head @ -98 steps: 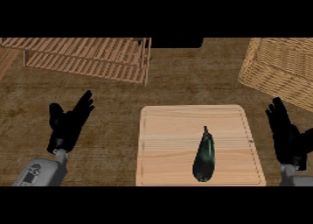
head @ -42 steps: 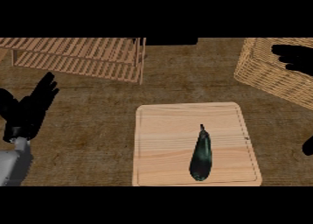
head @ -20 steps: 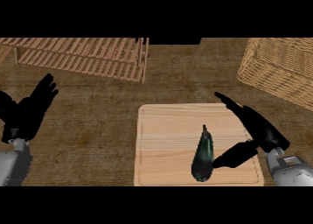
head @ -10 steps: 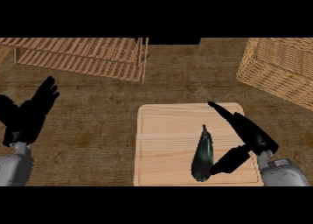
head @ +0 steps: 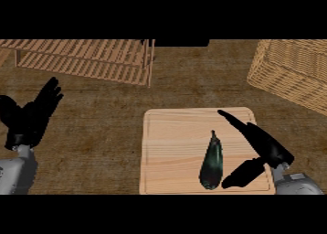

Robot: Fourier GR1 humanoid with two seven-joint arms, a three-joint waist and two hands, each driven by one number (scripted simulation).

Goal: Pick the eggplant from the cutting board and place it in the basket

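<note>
A dark eggplant (head: 211, 161) lies lengthwise on the light wooden cutting board (head: 176, 151), right of the board's middle. My right hand (head: 266, 147) is open just to the eggplant's right, fingers stretched up along it and the thumb angled toward its lower end, close to the skin. The wicker basket (head: 297, 73) stands at the upper right, cut off by the view's edge. My left hand (head: 29, 117) rests open at the left, fingers up, well away from the board.
A slatted wooden crate (head: 92, 58) lies at the upper left, behind the board. Dark wooden countertop shows between the board, the crate and the basket.
My right hand came down from the basket to the board and has settled beside the eggplant, edging slightly closer. The eggplant has not moved. The left hand stays raised at the left.
</note>
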